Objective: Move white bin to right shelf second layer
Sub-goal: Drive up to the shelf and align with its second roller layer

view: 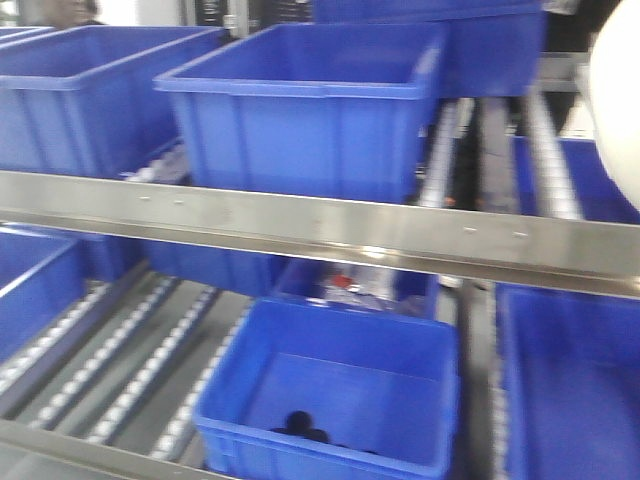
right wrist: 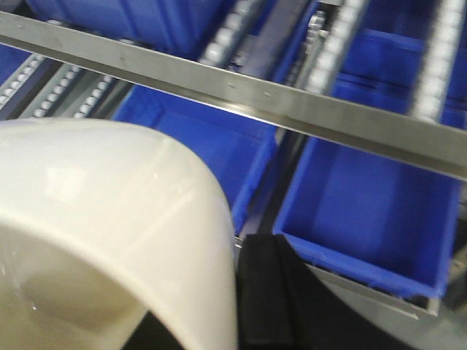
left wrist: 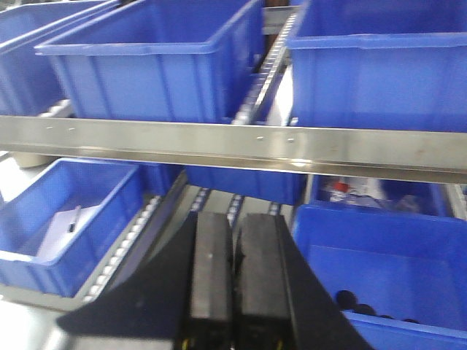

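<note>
1. The left claw [left wrist: 233,281] is seen empty, its black fingers pressed together, low before the flat steel front lip [left wrist: 219,142] of the rack.
2. The left and middle lanes are occupied by deep blue rectangular plastic crates [view: 300,110].
3. Further right, the sloping white-roller shelf level [view: 548,165] is judged to be the target.
4. At the far right, the smooth glossy cream-white plastic bin [right wrist: 109,219] is held aloft, near that level but not on it, its wall gripped by the right claw [right wrist: 248,292].
5. The bin's rounded base could be caught on the lip if carried low. Once released, it could be rolled down the slope.
6. No brand, label or writing can be read; the views are blurred.
</note>
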